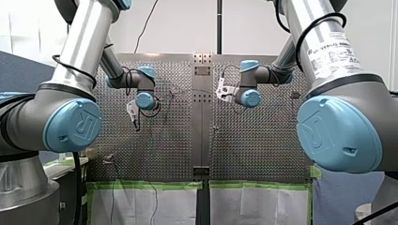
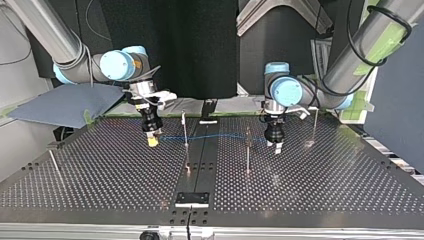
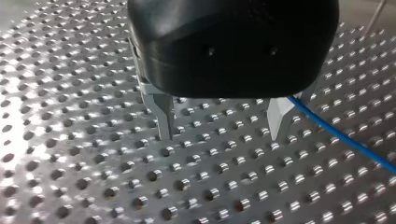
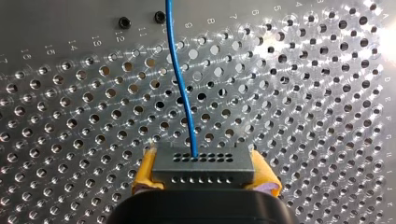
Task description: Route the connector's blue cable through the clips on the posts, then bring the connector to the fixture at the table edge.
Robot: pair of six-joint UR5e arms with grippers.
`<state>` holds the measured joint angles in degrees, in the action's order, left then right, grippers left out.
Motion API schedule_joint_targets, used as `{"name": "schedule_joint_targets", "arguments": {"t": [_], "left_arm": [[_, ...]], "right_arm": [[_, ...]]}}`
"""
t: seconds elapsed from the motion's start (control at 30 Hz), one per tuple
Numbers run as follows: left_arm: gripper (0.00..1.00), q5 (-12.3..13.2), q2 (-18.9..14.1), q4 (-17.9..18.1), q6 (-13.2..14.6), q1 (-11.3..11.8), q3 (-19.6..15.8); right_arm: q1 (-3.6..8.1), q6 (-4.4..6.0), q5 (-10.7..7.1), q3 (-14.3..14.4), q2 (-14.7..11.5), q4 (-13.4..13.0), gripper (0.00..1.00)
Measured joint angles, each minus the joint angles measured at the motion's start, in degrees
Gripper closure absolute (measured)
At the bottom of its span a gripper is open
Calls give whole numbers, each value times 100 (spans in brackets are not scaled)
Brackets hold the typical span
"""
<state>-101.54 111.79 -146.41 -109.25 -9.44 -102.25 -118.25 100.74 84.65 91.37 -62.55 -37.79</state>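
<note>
Connector [image 4: 203,164] clamped in my right pincer [image 4: 204,175], yellow pads [image 4: 145,170] either side. Blue cable [image 4: 180,88] runs from it above the bench [image 2: 325,190], past two posts [image 2: 185,127], to my left pincer [image 3: 222,126]: released, cable beside one finger [image 3: 279,116]. Routing step, I'd say; next: left grips cable, seats it in clips.

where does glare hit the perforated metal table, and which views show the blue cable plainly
Left wrist view: white glare on the perforated metal table beside my left gripper, thin blue cable plain. Right wrist view: glare far ahead of my right gripper, cable plain. Top view: dim sheen, cable faint. Front view: cable barely shows.
</note>
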Motion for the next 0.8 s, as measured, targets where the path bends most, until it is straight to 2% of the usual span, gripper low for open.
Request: {"name": "schedule_joint_targets", "arguments": {"t": [0.2, 0.4, 0.8], "left_arm": [[0, 198, -210, -30, -242, 4, -220], [0, 393, -510, -36, -320, 3, -418], [0, 587, -970, -111, -355, -53, -893]], "right_arm": [[-1, -6, 0, -1, 0, 14, 100], [-14, -7, 0, -1, -1, 16, 100], [-31, -8, 0, 0, -2, 50, 100]]}}
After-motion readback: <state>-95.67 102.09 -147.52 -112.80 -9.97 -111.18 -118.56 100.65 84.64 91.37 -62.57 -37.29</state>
